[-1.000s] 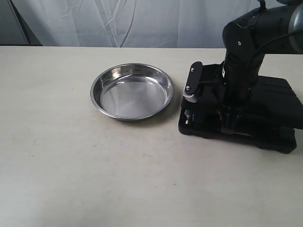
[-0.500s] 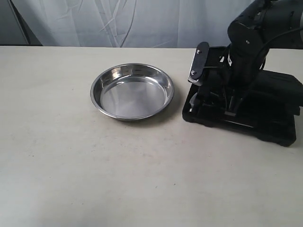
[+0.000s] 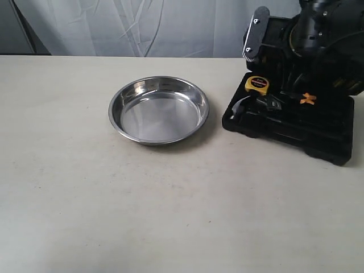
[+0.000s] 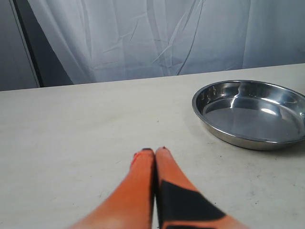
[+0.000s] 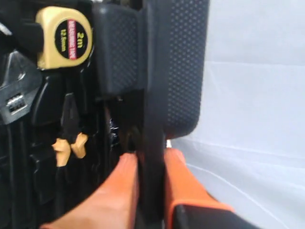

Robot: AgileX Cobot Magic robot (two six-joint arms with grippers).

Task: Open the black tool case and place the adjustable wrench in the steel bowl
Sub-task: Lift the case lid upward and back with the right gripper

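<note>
Right wrist view shows the right tool (image 5: pixel 150 160) pinching the lid (image 5: pixel 186 57) of the case (image 3: pixel 296 128), raised nearly upright, so opening looks almost done; the wrench (image 5: pixel 13 88) lies slotted inside the case beside the tape measure (image 5: pixel 64 36). Next, I judge: release the lid, then lift the wrench over the case's wall into the bowl (image 3: pixel 159 116) just beside the case, while the left tool (image 4: pixel 155 151), pressed together and empty, hangs well clear of the case

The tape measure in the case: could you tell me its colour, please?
The tape measure is yellow; right wrist view.
</note>
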